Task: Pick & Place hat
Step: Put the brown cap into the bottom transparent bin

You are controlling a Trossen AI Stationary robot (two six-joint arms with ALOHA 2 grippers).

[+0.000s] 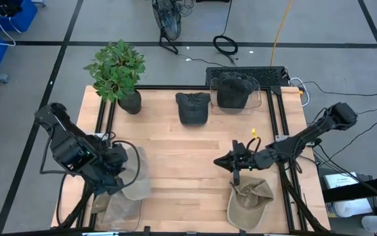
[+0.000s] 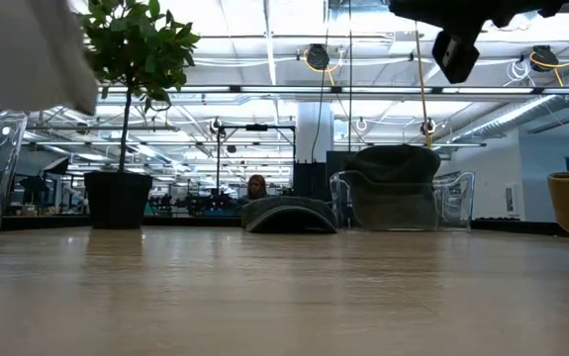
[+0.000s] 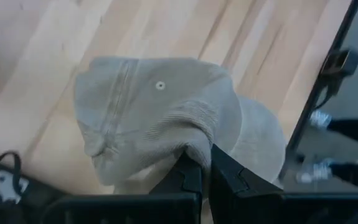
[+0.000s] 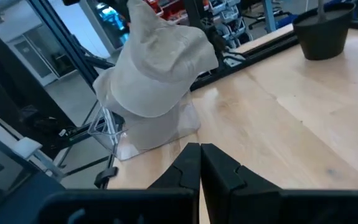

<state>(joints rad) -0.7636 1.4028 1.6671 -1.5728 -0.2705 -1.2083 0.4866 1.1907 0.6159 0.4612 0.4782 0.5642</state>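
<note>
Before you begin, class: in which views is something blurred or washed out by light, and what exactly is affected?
Low view: bright ceiling lights wash out the room above, and the pale hat at the top corner is a soft blur. Left wrist view: the beige hat is fairly clear, but the floor beyond the table edge is smeared. Right wrist view: the right gripper in the foreground is soft.

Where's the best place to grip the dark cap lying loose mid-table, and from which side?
Probably the crown of the dark cap, taken from straight above: it lies flat on the table, dome up, so the soft fabric can be pinched. Its brim arches up off the wood in the middle.
</note>
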